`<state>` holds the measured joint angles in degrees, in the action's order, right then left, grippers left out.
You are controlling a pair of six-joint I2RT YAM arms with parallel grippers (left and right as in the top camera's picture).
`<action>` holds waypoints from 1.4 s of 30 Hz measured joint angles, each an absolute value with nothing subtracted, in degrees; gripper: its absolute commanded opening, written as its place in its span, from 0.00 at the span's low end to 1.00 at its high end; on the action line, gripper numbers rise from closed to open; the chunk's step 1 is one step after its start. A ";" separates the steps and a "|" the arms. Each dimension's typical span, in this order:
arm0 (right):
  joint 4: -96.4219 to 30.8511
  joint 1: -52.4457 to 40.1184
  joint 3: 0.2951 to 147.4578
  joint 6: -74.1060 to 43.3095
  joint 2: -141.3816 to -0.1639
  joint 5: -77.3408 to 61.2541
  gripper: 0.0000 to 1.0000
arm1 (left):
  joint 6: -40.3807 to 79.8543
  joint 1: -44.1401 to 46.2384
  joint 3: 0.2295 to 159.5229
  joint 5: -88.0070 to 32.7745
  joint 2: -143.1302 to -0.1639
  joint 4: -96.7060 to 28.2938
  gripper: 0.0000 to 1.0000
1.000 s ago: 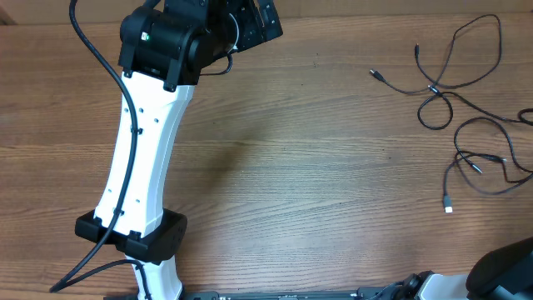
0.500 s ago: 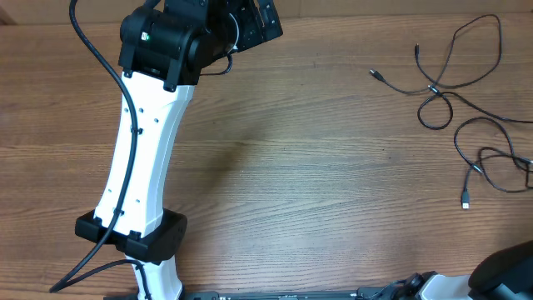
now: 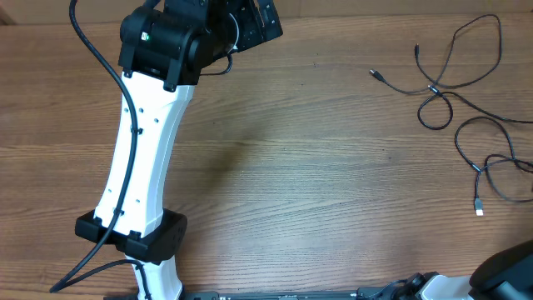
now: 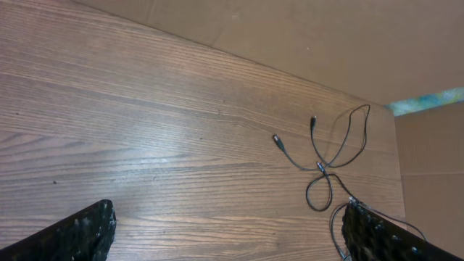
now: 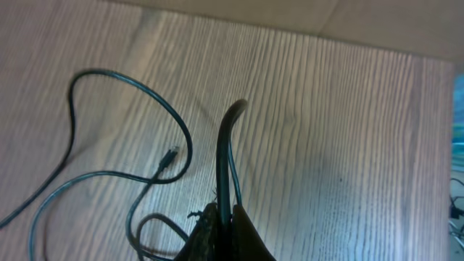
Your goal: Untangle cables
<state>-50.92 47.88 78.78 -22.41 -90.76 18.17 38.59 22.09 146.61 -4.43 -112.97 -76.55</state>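
Thin black cables (image 3: pixel 432 87) lie in loose loops at the table's far right, and one strand ends in a silver plug (image 3: pixel 480 208). In the right wrist view my right gripper (image 5: pixel 228 215) is shut on a folded black cable (image 5: pixel 223 159) that arches up from between the jaws. Beside it a loose strand curves away, with a small plug (image 5: pixel 168 157) lying on the wood. That gripper is outside the overhead view. My left gripper (image 3: pixel 254 21) hovers at the top left, far from the cables (image 4: pixel 320 167). Its dark fingers (image 4: pixel 80 235) stand wide open with nothing between them.
The left arm's white link (image 3: pixel 137 158) runs from its base at the front left up to the back. The right arm's dark body (image 3: pixel 508 271) sits at the front right corner. A cardboard wall (image 4: pixel 290 36) borders the table's far edge.
The strand with the silver plug has slid right and slightly toward the front, and its loops have drawn tighter at the right edge. The left arm has not moved.
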 measured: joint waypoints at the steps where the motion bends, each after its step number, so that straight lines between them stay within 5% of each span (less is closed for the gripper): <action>1: -49.80 47.88 77.47 -22.41 -90.76 18.20 0.04 | 38.59 22.09 146.63 -4.43 -112.97 -76.55 1.00; 5: -46.17 47.88 74.50 -22.44 -90.76 18.02 0.11 | 38.59 22.09 146.61 -4.43 -112.97 -76.55 1.00; 24: -40.36 47.92 72.58 -22.31 -90.76 17.32 0.79 | 38.59 22.09 146.61 -4.43 -112.97 -76.55 1.00; 33: -38.35 47.90 72.58 -13.78 -90.76 2.59 1.00 | 38.59 22.09 146.61 -4.43 -112.97 -76.55 1.00; 42: -38.92 43.68 72.58 -4.21 -90.76 -13.28 1.00 | 38.59 22.09 146.63 -4.43 -112.97 -76.55 0.99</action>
